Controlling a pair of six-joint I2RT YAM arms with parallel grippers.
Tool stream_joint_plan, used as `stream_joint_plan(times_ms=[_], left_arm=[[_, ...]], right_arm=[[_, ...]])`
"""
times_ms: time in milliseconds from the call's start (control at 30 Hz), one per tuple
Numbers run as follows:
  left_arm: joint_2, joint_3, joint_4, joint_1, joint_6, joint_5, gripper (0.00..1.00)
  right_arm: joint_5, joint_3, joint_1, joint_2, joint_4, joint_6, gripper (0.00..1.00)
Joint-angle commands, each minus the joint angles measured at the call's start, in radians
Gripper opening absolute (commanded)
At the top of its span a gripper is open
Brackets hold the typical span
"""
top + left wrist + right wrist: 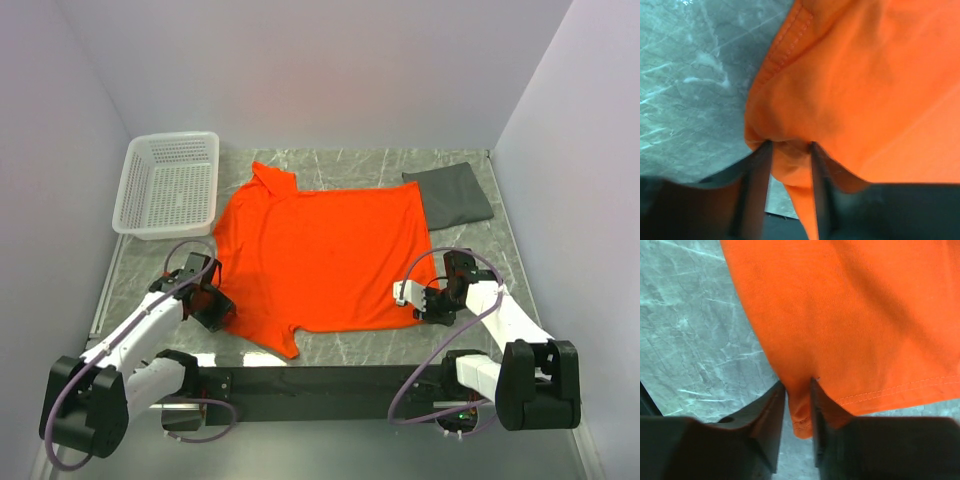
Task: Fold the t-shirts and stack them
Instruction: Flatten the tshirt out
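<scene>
Across the middle of the worktop [350, 345] the orange t-shirt [320, 255] lies spread flat, with the dark grey t-shirt [455, 195] just beyond its far right corner. The left gripper [212, 303] is closing on a bunched fold at its left edge, while the right gripper [422, 300] is closing on only the tip of the near right hem corner. Such a shallow hold could slip on lifting and skew the fold. Both arms reach forward and low, wrists angled down.

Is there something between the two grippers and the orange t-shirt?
Nothing visible does. The left gripper and the right gripper each have cloth of the orange t-shirt between their fingers, at its left and right edges near the arms.
</scene>
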Motion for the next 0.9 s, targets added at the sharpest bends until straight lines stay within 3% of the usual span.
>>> stream_joint_plan(times_ms=[0, 167, 567, 733, 867], left_arm=[[0.014, -0.007, 0.031, 0.001, 0.011, 0.013, 0.37], [-0.012, -0.006, 0.022, -0.001, 0.023, 0.027, 0.01], [-0.265, 0.105, -0.354, -0.011, 0.039, 0.139, 0.01], [-0.318, 0.144, -0.441, -0.068, -0.004, 0.213, 0.01], [-0.335, 0.218, -0.542, -0.076, 0.006, 0.211, 0.01]], right_arm=[[0.002, -0.014, -0.002, 0.016, 0.050, -0.034, 0.31], [0.013, -0.014, -0.002, -0.036, -0.015, -0.084, 0.21], [0.135, 0.000, -0.001, -0.350, -0.332, -0.378, 0.10], [0.102, 0.120, -0.001, -0.367, -0.580, -0.466, 0.09], [0.128, 0.117, -0.001, -0.442, -0.638, -0.502, 0.09]])
